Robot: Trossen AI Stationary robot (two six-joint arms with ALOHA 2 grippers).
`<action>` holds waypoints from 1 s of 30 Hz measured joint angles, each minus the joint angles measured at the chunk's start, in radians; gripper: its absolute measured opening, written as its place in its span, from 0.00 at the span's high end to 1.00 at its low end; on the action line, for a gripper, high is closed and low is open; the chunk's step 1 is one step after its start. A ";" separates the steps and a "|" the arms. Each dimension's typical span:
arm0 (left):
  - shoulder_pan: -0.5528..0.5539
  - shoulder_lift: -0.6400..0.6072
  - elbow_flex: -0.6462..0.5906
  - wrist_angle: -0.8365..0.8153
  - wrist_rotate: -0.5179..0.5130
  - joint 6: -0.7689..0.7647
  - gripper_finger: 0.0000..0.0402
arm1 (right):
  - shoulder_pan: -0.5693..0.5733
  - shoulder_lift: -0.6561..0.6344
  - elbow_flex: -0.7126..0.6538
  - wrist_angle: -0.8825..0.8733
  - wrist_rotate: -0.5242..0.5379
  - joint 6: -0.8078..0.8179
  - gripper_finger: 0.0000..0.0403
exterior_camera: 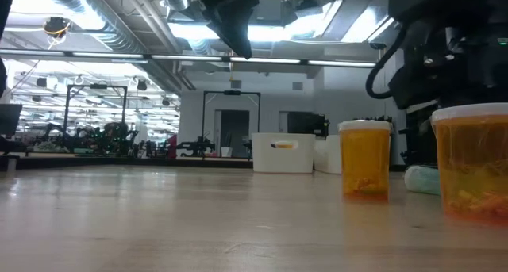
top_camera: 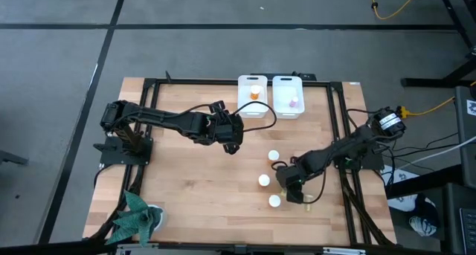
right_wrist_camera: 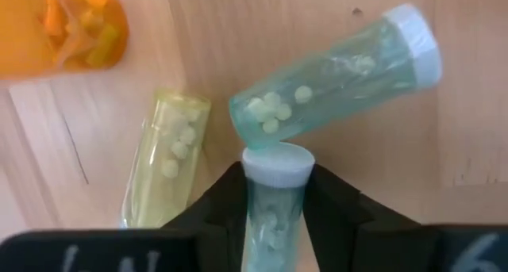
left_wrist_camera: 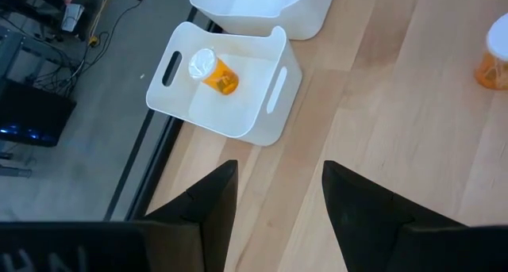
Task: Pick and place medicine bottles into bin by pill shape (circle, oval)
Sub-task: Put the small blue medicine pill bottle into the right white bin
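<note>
The step in hand is the pick-up of a small bottle at the near right of the counter (top_camera: 186, 188). The right hand (right_wrist_camera: 276, 194) is down at counter level with its two fingers clamped on the sides of a small green bottle (right_wrist_camera: 274, 197) with a white cap, which lies flat between them. A second green bottle (right_wrist_camera: 333, 78), also white-capped and holding small round pills, lies tilted with its base against the cap of the gripped one; a yellow bottle (right_wrist_camera: 167, 157) with round pills lies just beside it, and an orange bottle (right_wrist_camera: 63, 26) stands near. In the high view, three white-capped orange bottles (top_camera: 264, 181) stand upright near the right hand (top_camera: 294, 189). The left hand (left_wrist_camera: 274, 204) hovers above the counter near the two white bins, its fingers apart and holding nothing. The left bin (left_wrist_camera: 230, 86) already holds one orange bottle (left_wrist_camera: 213, 70) lying on its side; the right bin (top_camera: 288, 97) holds a small pink item. The next move calls for a straight lift, clear of the touching green bottle so that it is not dragged along, then a carry across the counter to the bin that matches the pill shape. The pills in the gripped bottle appear round, though this is only partly visible; which bin takes round pills cannot be told.
</note>
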 joint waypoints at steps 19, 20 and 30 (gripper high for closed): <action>0.000 0.000 0.000 0.000 0.000 0.000 0.56 | 0.067 0.002 0.391 -0.472 0.619 -0.083 0.76; 0.000 0.000 0.000 0.000 0.000 0.000 0.56 | 0.076 0.002 0.407 -0.472 0.694 -0.091 0.76; -0.001 0.000 0.000 -0.042 0.000 0.000 0.56 | 0.106 -0.094 0.432 -0.676 1.336 0.178 0.76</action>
